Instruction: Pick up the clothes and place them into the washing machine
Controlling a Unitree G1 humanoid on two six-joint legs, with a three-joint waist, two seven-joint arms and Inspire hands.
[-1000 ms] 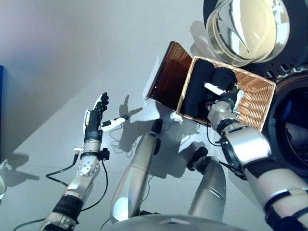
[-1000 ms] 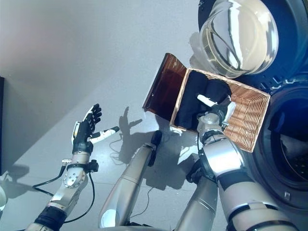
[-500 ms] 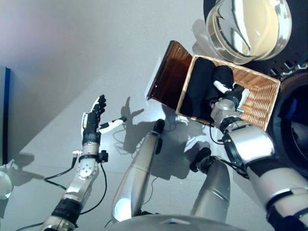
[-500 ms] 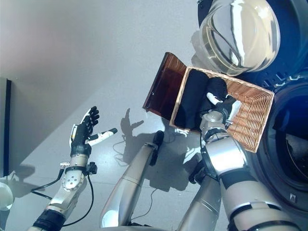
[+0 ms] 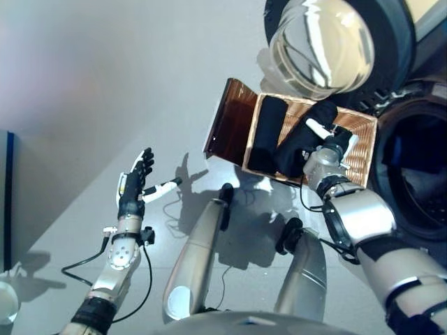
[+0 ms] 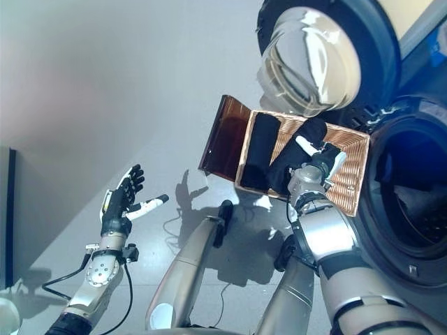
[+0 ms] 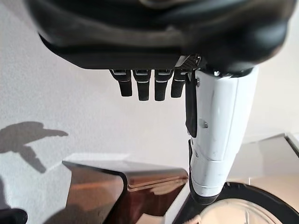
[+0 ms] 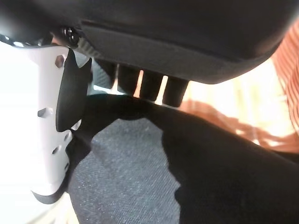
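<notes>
A wicker basket point(image 5: 361, 143) stands on the grey floor in front of the washing machine's open drum point(image 5: 412, 167). Two black garments lie in it. One is a folded roll point(image 5: 264, 132) at the basket's left side. The other black garment point(image 5: 302, 139) rises at a slant out of the basket, and my right hand point(image 5: 334, 145) is shut on its upper end. In the right wrist view the fingers point(image 8: 140, 83) curl over the dark cloth point(image 8: 140, 182) beside the white thumb point(image 8: 49, 121). My left hand point(image 5: 133, 187) is open above the floor, far left of the basket.
The machine's round glass door point(image 5: 316, 43) hangs open just behind the basket. A brown lid flap point(image 5: 226, 129) stands up on the basket's left side. A dark blue edge point(image 5: 5, 202) shows at the far left.
The camera has shifted, so the whole scene sits differently. The right-hand black garment lay flat in the basket and now slants upward in my right hand. The left hand is still open.
</notes>
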